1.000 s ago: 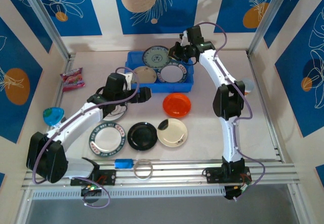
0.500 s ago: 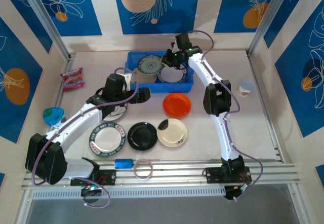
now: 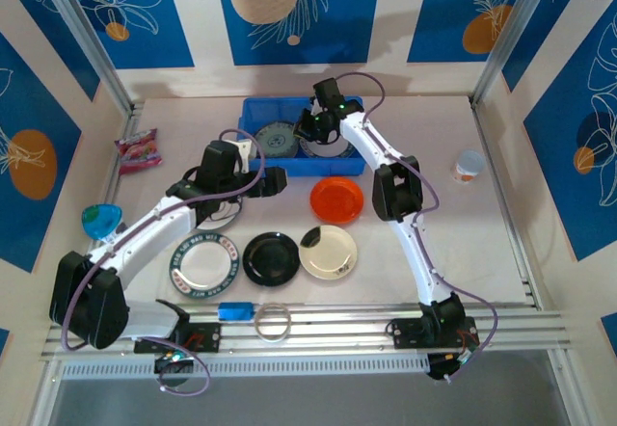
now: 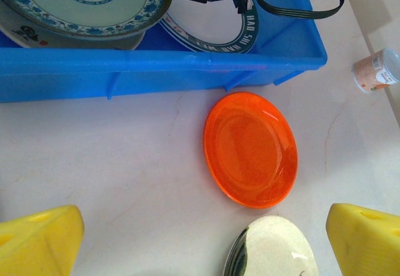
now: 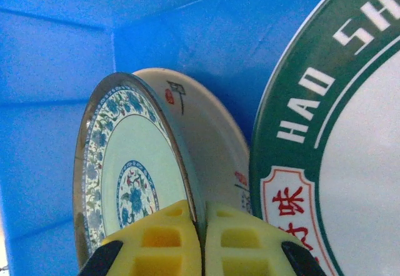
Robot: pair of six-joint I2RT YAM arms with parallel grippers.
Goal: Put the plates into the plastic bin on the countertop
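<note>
The blue plastic bin (image 3: 318, 167) stands at the back of the countertop (image 3: 405, 108). My right gripper (image 3: 310, 127) is inside it, shut on the rim of a teal patterned plate (image 5: 131, 176). That plate tilts over a cream plate (image 5: 215, 145), with a green-rimmed plate (image 5: 337, 132) to the right. My left gripper (image 3: 272, 179) hovers open in front of the bin, its fingers (image 4: 37, 241) empty. An orange plate (image 4: 251, 149) and a cream plate with a dark edge (image 4: 275, 251) lie ahead of it. On the near countertop lie a black plate (image 3: 270, 257) and a green-rimmed plate (image 3: 203, 262).
A pink packet (image 3: 137, 148) and a blue-green object (image 3: 100, 221) lie at the left. A small cup (image 3: 469, 166) stands at the right wall. A small blue object (image 3: 235, 310) and a clear ring (image 3: 273, 320) rest by the metal rail (image 3: 386, 315).
My right gripper has carried the teal patterned plate leftwards and down into the left half of the bin. The left arm has stayed where it was.
</note>
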